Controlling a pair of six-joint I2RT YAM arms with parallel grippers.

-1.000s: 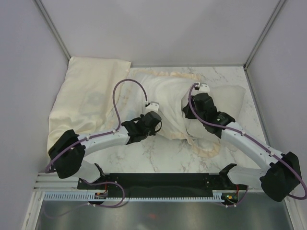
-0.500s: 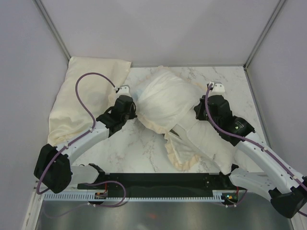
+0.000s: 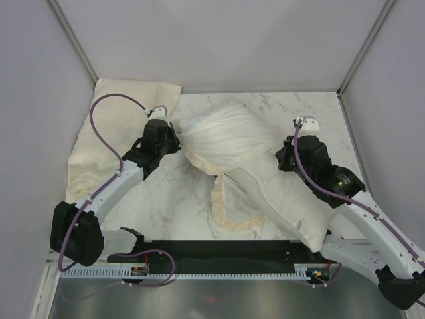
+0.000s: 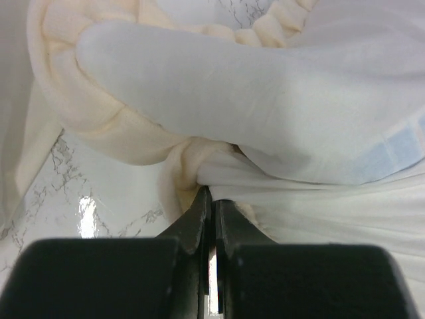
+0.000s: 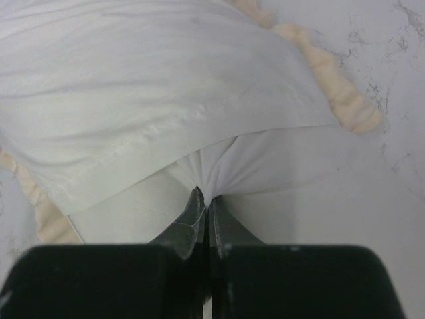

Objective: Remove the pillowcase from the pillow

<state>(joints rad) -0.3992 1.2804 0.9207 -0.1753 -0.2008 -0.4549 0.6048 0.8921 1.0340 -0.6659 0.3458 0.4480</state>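
Observation:
The pillowcase (image 3: 222, 136), whitish face out, hangs stretched and bulging between my two grippers. Its cream frill (image 3: 232, 216) droops onto the table in front. My left gripper (image 3: 174, 128) is shut on its frilled left end, and the pinch shows in the left wrist view (image 4: 211, 193). My right gripper (image 3: 282, 156) is shut on a gathered pinch of thin white fabric (image 5: 207, 196) at the case's right end. The plain off-white pillow (image 3: 295, 206) lies slanted under my right arm, from below the gripper towards the near right. It also shows in the right wrist view (image 5: 126, 212).
A flat pale-yellow cloth (image 3: 119, 133) lies at the back left against the wall. The marble table (image 3: 179, 199) is boxed in by grey walls at the back and both sides. A black rail (image 3: 219, 249) runs along the near edge.
Both grippers have pulled apart, the left towards the back left and the right to the right. The pillowcase rose and stretched between them. The pillow shifted towards the near right.

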